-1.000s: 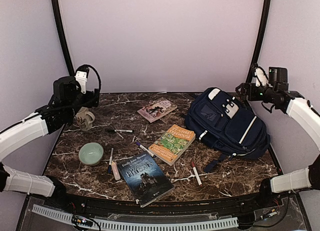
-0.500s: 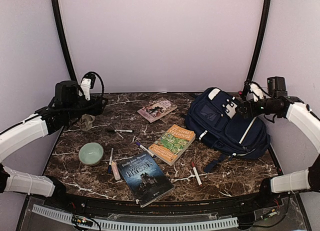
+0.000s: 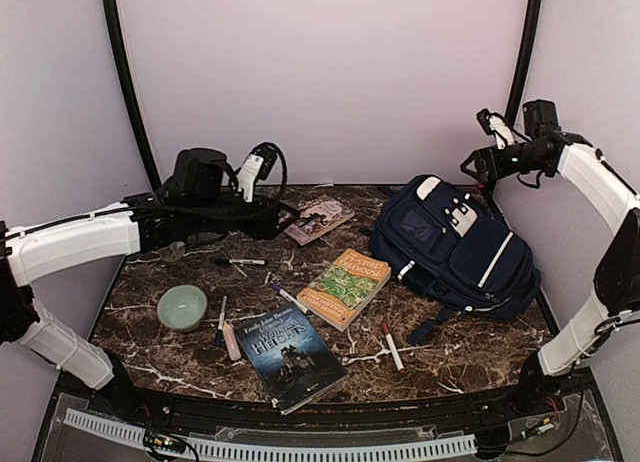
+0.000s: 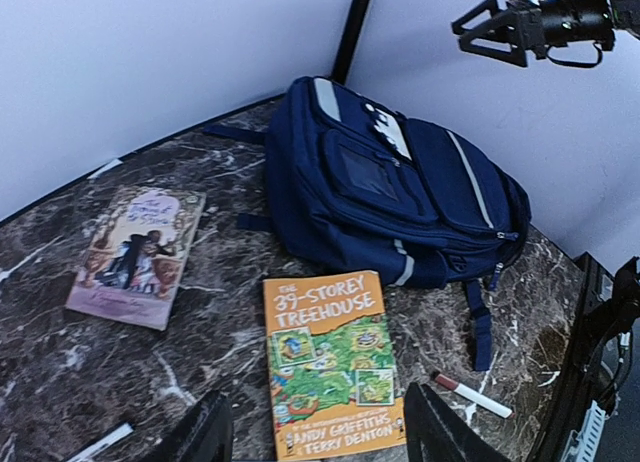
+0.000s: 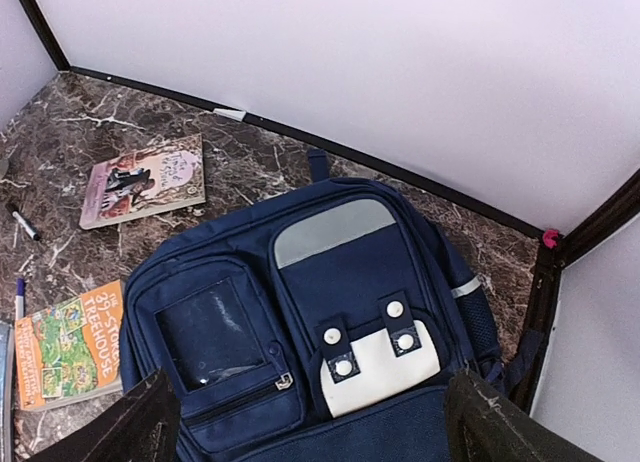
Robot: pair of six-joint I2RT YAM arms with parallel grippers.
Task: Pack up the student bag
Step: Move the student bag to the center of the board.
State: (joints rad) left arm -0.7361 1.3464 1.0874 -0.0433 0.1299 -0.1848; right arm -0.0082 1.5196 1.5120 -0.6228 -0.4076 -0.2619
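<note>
- Student bag [image 3: 455, 247]: a navy-blue backpack with thin white stripes. It lies flat on the right rear part of the marbled surface [image 3: 470, 357], front pockets facing up. The grey and white patches at its top point toward the back wall, and a dark strap trails toward the near edge.
- Right jaws: wide apart and empty. They hang in the air above the bag's rear end without touching it. The right wrist view looks straight down on the front pockets and the white snap patch.
- Left jaws: parted, with nothing between them. The left arm [image 3: 80, 244] reaches across the rear left of the surface, and the jaws hang above it near the pink-covered book [image 3: 314, 220]. In the left wrist view, the lower edge of the orange book appears between the two fingers.
- Orange book [image 3: 345, 285]: titled "The 39-Storey Treehouse". It lies face up just left of the bag and is touching it.
- Dark book [image 3: 291, 360]: lies face up near the front edge, at the centre.
- Green bowl [image 3: 182, 307]: stands upright at the left, well apart from the bag.
- Black marker [image 3: 238, 261]: lies behind the bowl.
- Red-capped marker [image 3: 391, 346]: lies in front of the bag, near the strap.
- Purple pen [image 3: 290, 299]: lies between the orange book and the dark book.
- Two further pens [image 3: 226, 332]: lie just right of the bowl.
</note>
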